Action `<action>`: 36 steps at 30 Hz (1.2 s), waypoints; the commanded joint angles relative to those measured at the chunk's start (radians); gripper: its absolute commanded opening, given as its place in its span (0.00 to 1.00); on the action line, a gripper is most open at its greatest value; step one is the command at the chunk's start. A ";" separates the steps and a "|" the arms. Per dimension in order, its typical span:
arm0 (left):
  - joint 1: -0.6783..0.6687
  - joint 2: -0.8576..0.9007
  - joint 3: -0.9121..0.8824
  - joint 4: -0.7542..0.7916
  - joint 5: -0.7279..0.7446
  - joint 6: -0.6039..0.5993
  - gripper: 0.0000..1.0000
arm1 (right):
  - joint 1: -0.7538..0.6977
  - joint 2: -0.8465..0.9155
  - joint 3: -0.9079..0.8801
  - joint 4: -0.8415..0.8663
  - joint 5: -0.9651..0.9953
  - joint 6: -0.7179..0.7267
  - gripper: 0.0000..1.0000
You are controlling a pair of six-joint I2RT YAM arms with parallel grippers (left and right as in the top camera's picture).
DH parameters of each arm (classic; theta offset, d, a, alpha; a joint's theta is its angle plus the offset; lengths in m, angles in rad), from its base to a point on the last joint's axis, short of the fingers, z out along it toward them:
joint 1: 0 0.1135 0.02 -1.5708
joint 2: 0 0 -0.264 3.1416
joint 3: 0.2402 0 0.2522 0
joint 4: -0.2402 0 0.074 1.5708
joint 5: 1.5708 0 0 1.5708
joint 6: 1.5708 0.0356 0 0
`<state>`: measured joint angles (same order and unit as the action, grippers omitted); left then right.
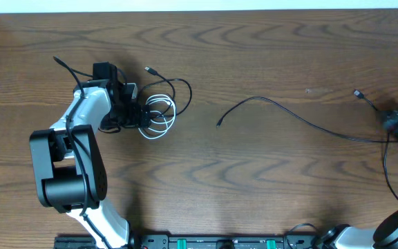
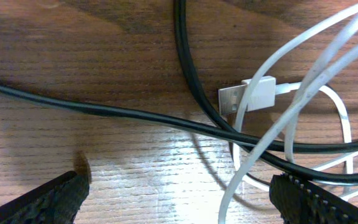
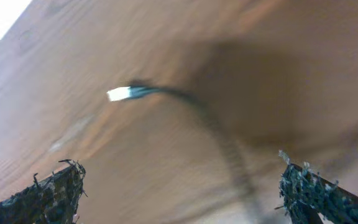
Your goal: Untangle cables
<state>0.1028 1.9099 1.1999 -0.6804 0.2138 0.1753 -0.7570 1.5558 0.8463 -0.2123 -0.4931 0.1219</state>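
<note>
I see the left gripper (image 2: pixel 179 185) wide open and empty, low over the knot. There, the white cable (image 2: pixel 261 93) loops cross a black cable (image 2: pixel 104 111) at the left of the worktop (image 1: pixel 254 55). Mid-worktop, a second black cable (image 1: pixel 282 109) lies alone, well apart, so I judge it done. The right gripper (image 3: pixel 179 165) is wide open above its blurred plug (image 3: pixel 120 93). The knot is left.

A dark brown wood-grain table (image 1: pixel 268 55) fills nearly the whole overhead frame. A pale white strip (image 1: pixel 199 4) runs along the top edge. At the bottom centre lies a black bar (image 1: pixel 185 243) with small green parts.
</note>
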 commanded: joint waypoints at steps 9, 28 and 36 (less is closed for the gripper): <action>0.001 0.013 -0.005 -0.002 0.022 -0.013 0.98 | 0.143 0.002 0.006 -0.090 -0.205 -0.003 0.99; 0.001 0.013 -0.005 -0.002 0.022 -0.013 0.98 | 0.164 0.002 0.006 -0.084 0.239 -0.227 0.99; 0.001 0.013 -0.005 -0.002 0.022 -0.013 0.98 | 0.164 0.002 -0.013 -0.091 0.447 -0.263 0.99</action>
<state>0.1028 1.9099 1.1999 -0.6804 0.2310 0.1757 -0.5976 1.5558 0.8459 -0.3019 -0.1608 -0.0967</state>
